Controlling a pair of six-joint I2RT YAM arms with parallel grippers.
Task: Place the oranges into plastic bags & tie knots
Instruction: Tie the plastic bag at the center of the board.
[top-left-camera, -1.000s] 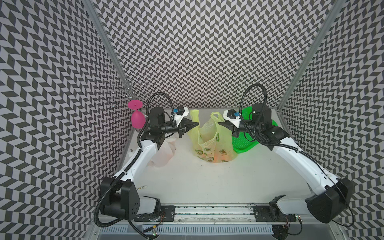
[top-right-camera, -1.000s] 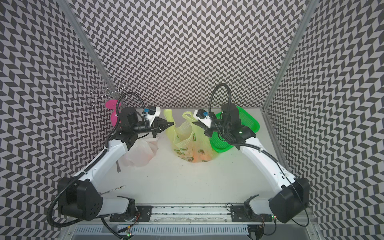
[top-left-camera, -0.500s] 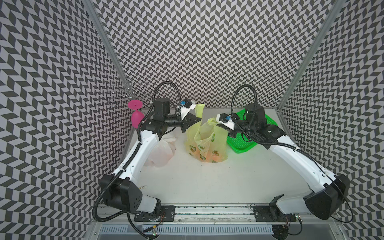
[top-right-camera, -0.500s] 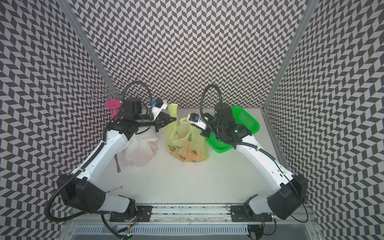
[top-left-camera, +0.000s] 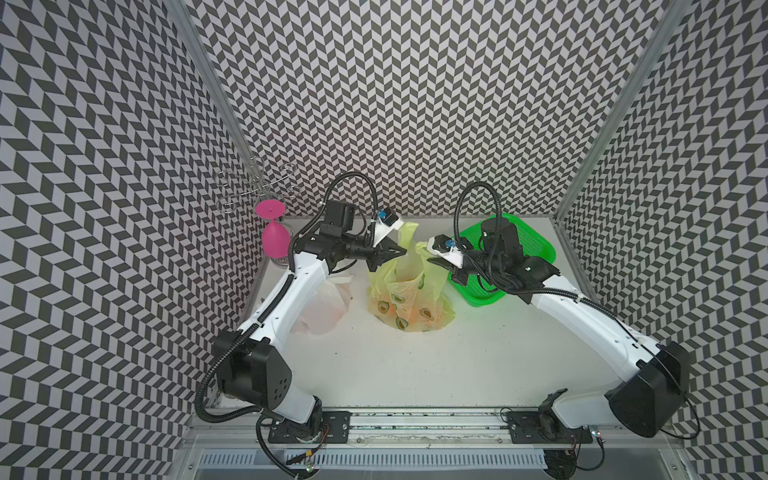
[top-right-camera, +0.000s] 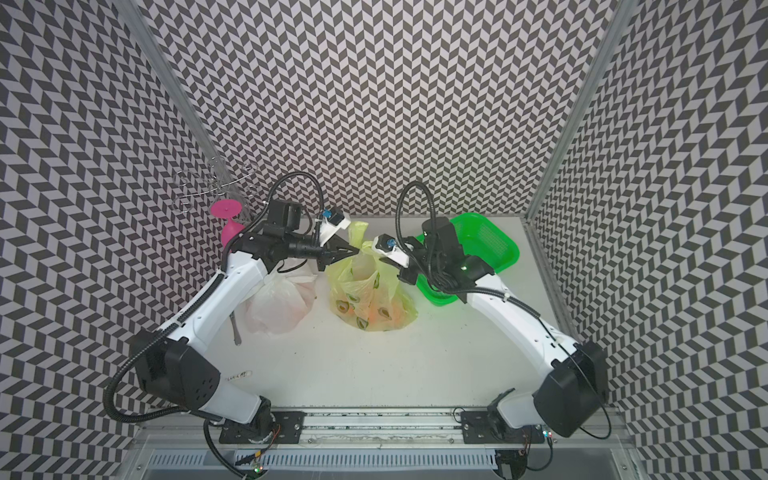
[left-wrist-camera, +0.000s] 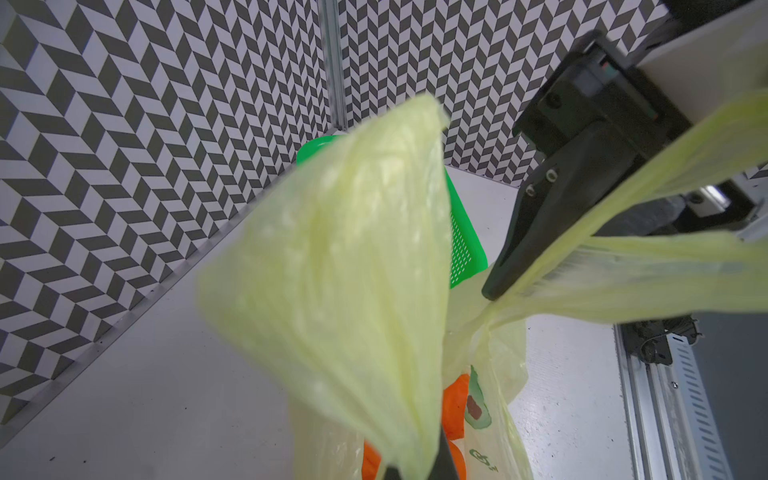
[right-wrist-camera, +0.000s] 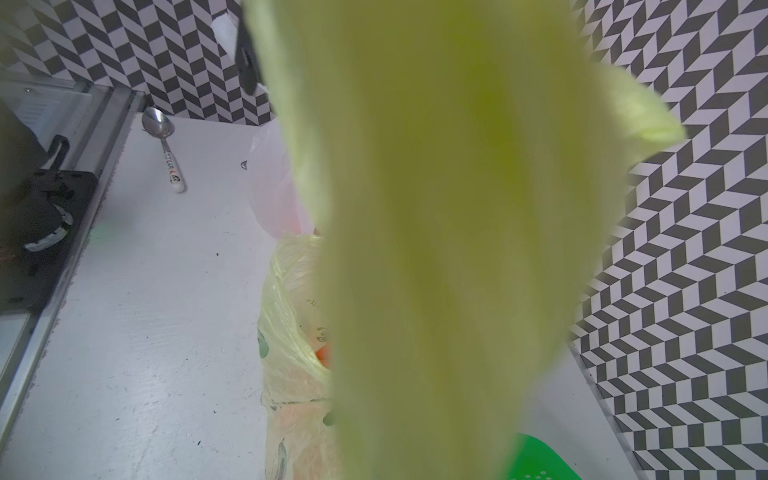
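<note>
In the middle of the white table (top-left-camera: 415, 374): a yellow-green see-through plastic bag with avocado pictures (top-left-camera: 409, 291) is standing up between the two arms.
Small round orange fruits (left-wrist-camera: 453, 407): they are sitting inside this bag and showing through it.
Left gripper (top-left-camera: 400, 251): its jaws are pressing together on one yellow-green handle strip (left-wrist-camera: 353, 270), holding it up.
Right gripper (top-left-camera: 433, 261): its jaws are pinching the other handle strip (left-wrist-camera: 685, 158), which is stretching tight.
Thin white plastic bag (top-right-camera: 278, 307): it is lying just beside the left arm, with some orange showing through.
Green plastic mesh basket (top-left-camera: 534, 237): it is sitting partly under the right arm.
</note>
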